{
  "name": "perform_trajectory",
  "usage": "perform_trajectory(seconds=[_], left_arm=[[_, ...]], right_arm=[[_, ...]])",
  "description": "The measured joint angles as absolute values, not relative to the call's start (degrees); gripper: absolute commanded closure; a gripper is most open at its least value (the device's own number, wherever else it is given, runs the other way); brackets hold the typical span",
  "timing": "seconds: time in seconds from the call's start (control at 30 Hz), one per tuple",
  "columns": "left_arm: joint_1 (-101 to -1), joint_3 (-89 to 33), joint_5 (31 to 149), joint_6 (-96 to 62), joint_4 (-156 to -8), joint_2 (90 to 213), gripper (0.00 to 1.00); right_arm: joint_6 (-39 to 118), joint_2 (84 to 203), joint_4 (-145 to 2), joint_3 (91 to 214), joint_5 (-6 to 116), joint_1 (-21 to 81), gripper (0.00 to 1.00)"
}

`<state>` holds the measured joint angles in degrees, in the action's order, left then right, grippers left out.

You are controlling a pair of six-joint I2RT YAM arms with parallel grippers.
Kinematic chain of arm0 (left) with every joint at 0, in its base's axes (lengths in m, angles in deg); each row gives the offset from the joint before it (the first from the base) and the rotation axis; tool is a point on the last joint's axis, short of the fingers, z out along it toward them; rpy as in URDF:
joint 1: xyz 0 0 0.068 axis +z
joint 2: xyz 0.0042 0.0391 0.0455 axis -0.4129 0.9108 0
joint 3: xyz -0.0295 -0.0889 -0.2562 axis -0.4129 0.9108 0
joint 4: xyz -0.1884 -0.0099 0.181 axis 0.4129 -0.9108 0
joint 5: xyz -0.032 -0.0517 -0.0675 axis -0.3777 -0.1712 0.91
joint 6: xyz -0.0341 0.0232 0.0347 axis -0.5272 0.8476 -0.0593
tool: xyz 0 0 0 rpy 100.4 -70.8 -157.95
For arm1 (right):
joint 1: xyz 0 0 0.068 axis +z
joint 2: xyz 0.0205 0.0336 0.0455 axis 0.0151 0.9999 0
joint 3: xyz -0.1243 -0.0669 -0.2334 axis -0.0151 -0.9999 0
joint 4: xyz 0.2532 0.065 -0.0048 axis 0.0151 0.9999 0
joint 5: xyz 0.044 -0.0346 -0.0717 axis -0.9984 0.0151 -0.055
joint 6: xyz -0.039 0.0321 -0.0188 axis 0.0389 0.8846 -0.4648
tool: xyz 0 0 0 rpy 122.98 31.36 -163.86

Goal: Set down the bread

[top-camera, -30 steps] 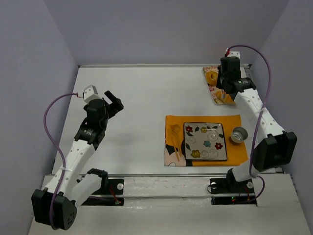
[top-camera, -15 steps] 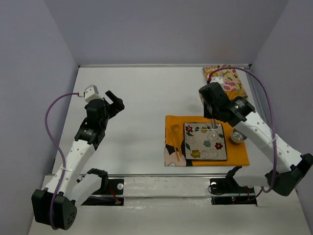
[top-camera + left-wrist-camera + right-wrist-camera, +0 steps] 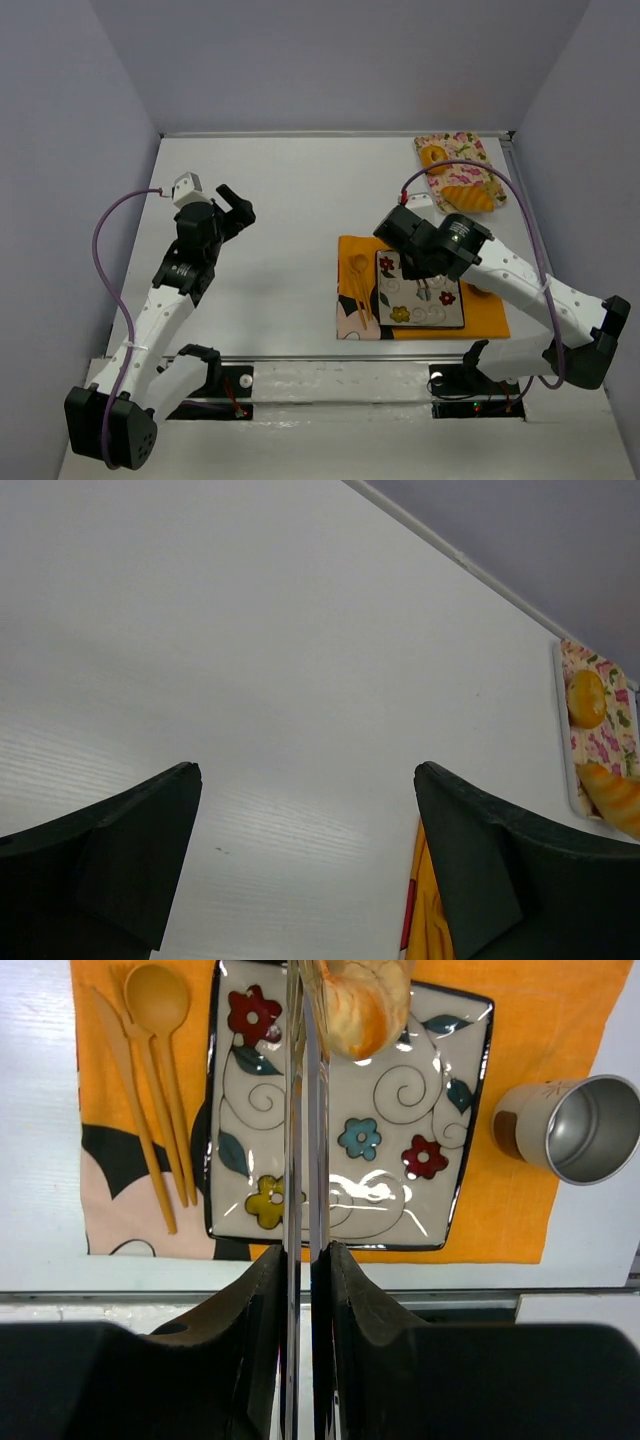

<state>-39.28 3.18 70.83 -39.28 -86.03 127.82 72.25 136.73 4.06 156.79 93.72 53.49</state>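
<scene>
Golden-tan bread [image 3: 360,1005] is pinched at the tip of metal tongs in my right gripper [image 3: 307,1248]. Its fingers are pressed nearly together on the tongs, over the 12 o'clock end of the flowered plate [image 3: 395,1215]. I cannot tell whether the bread touches the plate. A steel cup [image 3: 585,1130] sits at the plate's 3 o'clock and a wooden spoon [image 3: 160,1000] at its 9 o'clock. My left gripper [image 3: 307,770] stands wide apart, holding nothing.

A second ago my right gripper was at the patterned cloth [image 3: 470,150], at the table's 1 o'clock. The bread has left that cloth, where an orange ring [image 3: 433,155] and a ridged loaf [image 3: 470,197] lie.
</scene>
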Motion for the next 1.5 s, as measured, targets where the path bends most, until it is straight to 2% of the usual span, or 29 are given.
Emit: perform_trajectory(seconds=[0.13, 0.3, 0.6, 0.67, 0.77, 0.9, 1.17, 1.27, 1.33, 1.5], left_arm=[[-39.28, 3.18, 70.81, -39.28, -86.01, 127.82, 0.01], [-39.28, 3.18, 70.79, -39.28, -86.01, 127.82, 0.01], [-39.28, 3.18, 70.81, -39.28, -85.60, 129.68, 0.01], [-39.28, 3.18, 70.81, -39.28, -85.60, 130.05, 0.01], [-39.28, 3.18, 70.79, -39.28, -85.60, 130.24, 0.01], [-39.28, 3.18, 70.57, -39.26, -85.57, 130.27, 0.01], [-39.28, 3.18, 70.20, -39.26, -85.57, 130.79, 0.01], [-39.28, 3.18, 70.20, -39.26, -85.57, 131.23, 0.01], [-39.28, 3.18, 70.20, -39.26, -85.57, 131.51, 0.01], [-39.28, 3.18, 70.20, -39.26, -85.53, 131.71, 0.01]], right_arm=[[73.82, 133.78, 3.93, 153.86, 91.86, 54.58, 0.93], [76.27, 126.85, 4.10, 144.37, 87.76, 54.60, 0.93], [75.33, 123.85, 4.39, 137.60, 80.22, 55.32, 0.78], [74.63, 123.00, 4.37, 137.60, 79.17, 55.32, 0.69], [73.74, 120.88, 4.52, 137.60, 77.37, 55.32, 0.61], [72.86, 118.28, 4.74, 137.53, 74.66, 55.32, 0.62], [72.64, 114.28, 5.17, 136.83, 70.99, 55.32, 0.48], [72.21, 111.68, 5.31, 136.81, 69.77, 55.32, 0.48], [71.86, 110.46, 5.44, 136.81, 69.31, 55.32, 0.53], [71.57, 109.56, 4.93, 138.25, 70.44, 55.32, 0.56]])
